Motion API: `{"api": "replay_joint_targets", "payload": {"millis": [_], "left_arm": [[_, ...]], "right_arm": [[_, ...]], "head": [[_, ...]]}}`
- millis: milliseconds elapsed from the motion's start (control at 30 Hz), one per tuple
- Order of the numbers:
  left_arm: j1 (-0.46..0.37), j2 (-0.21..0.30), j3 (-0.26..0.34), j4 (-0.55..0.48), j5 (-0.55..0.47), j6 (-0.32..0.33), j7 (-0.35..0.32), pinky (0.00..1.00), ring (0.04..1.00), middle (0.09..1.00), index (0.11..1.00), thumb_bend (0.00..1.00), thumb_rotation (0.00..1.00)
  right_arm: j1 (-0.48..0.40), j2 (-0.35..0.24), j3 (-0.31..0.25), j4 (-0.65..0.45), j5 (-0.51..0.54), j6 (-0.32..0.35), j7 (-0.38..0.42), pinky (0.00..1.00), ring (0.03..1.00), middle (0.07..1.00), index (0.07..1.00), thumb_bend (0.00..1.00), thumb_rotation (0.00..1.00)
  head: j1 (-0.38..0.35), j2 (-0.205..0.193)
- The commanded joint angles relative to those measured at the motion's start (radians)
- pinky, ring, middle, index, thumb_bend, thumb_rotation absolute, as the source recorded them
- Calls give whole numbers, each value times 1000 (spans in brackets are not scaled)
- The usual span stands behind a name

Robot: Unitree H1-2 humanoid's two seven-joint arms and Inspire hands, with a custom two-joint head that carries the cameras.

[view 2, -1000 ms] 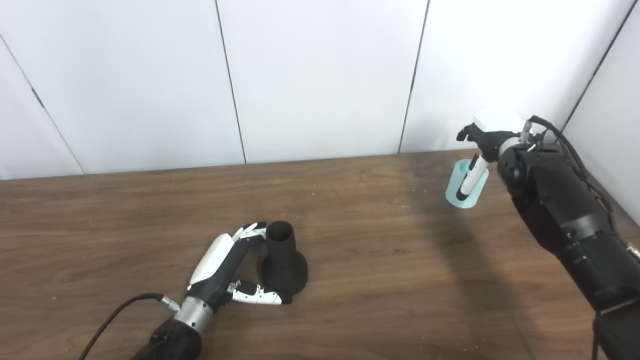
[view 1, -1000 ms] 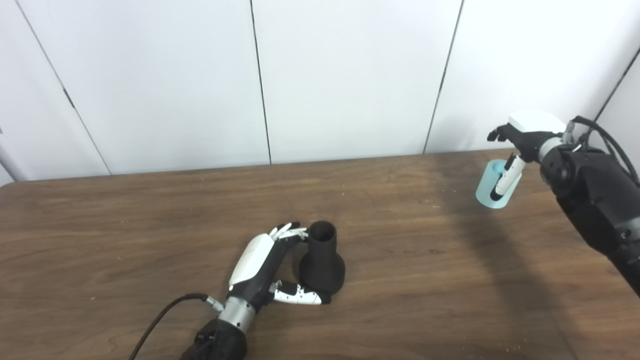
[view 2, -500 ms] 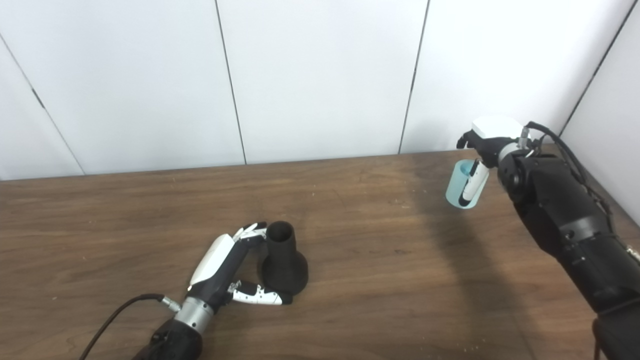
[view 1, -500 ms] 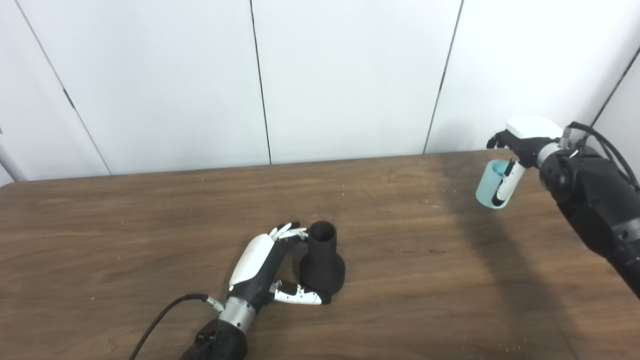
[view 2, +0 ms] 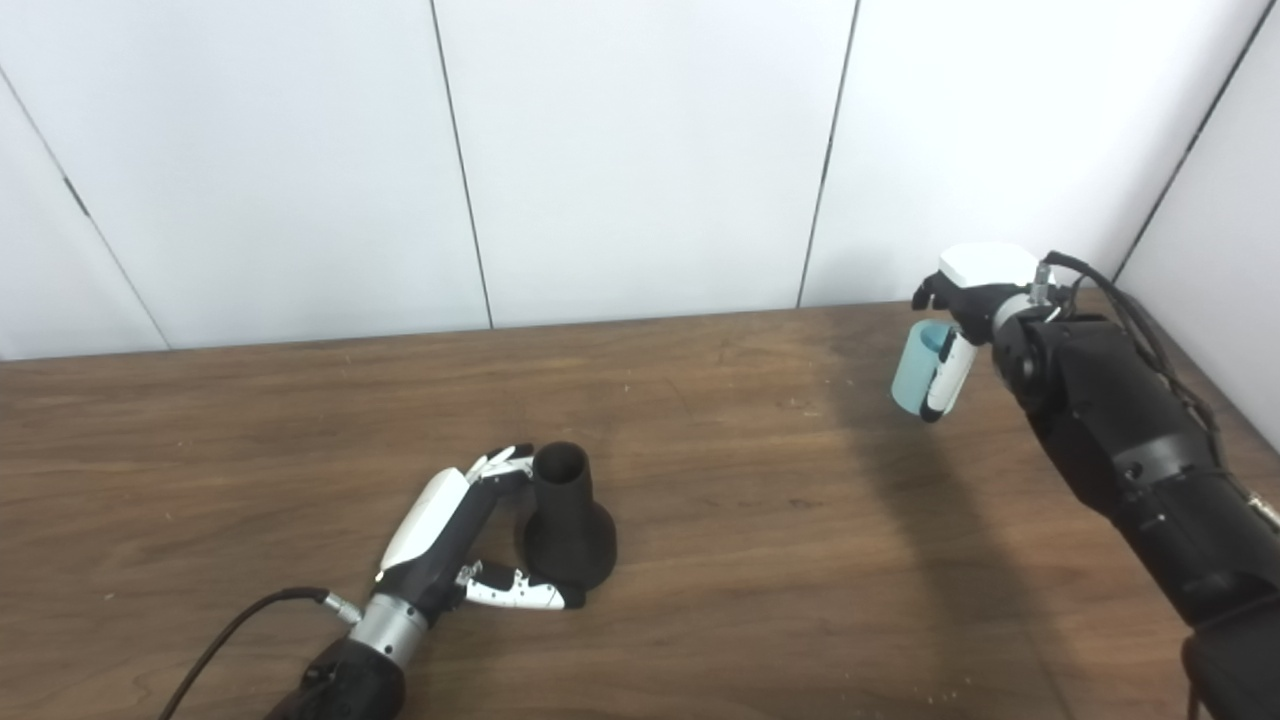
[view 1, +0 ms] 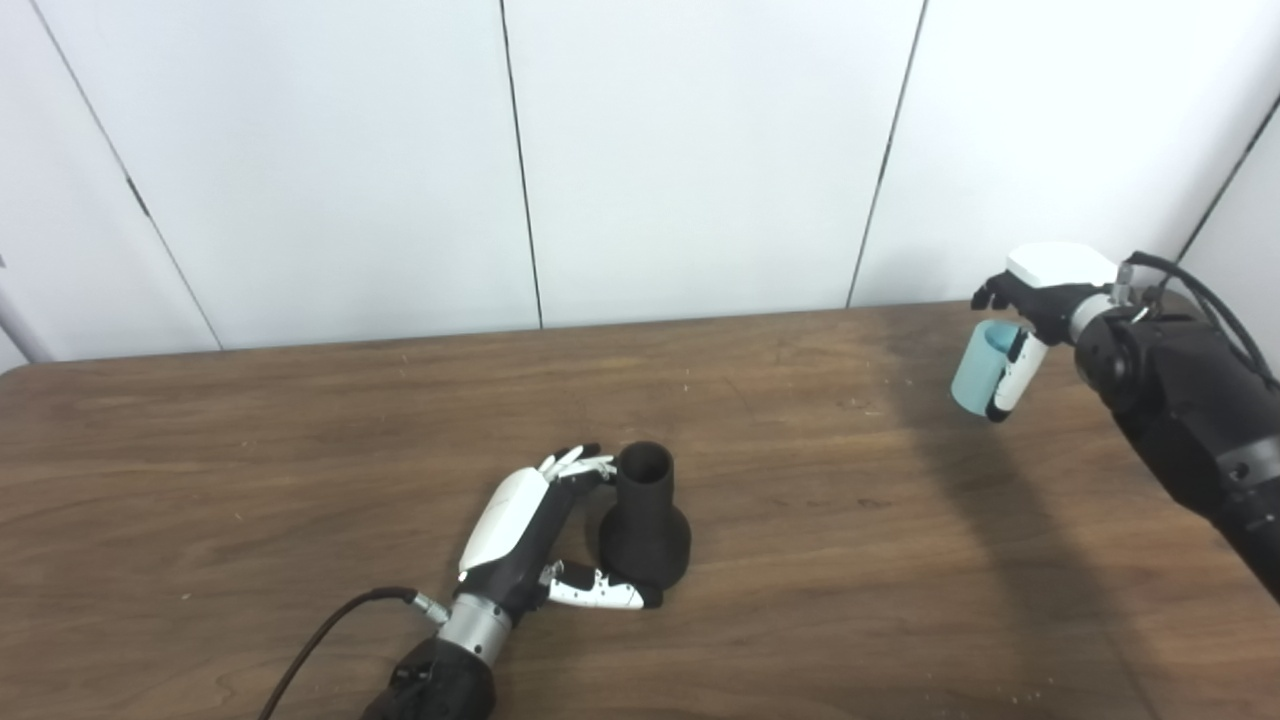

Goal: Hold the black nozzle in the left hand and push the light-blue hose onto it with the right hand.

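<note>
Both engaged: right robot hand (view 1: 1040, 290) still part open round light-blue hose (view 1: 973, 368) (on the table), left robot hand (view 1: 530, 535) loosely cupping black nozzle (view 1: 645, 520).

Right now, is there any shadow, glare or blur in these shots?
Left eye view: a broad dark shadow band crosses the table below the right hand around the blue hose. Right eye view: same band; the black nozzle is sharp, no glare.
</note>
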Motion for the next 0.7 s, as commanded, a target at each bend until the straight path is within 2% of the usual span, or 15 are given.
{"api": "replay_joint_targets", "payload": {"millis": [0,233,333,500,667], "left_arm": [[48,-3,-21,51,35,24,-26,1000,942,806,484,522,74],[49,-2,-20,45,33,33,-32,1000,942,807,484,522,74],[51,-2,-21,44,33,33,-32,1000,942,807,484,522,74],[52,-2,-23,42,34,33,-33,1000,942,808,484,522,74],[53,-1,-23,40,34,31,-33,1000,942,808,484,522,74]], "right_arm": [[-63,-19,-27,-20,4,7,-23,613,761,804,757,1000,134],[-62,-6,-46,-26,14,32,-31,526,659,751,685,999,72],[-57,-4,-48,-38,8,35,-38,461,590,690,664,989,59],[-45,-6,-50,-46,8,15,-68,265,369,498,662,952,38],[-42,-7,-44,-38,5,7,-86,234,319,463,650,921,38]], "head": [[-1,0],[-2,3],[-2,3],[-2,4],[-1,7]]}}
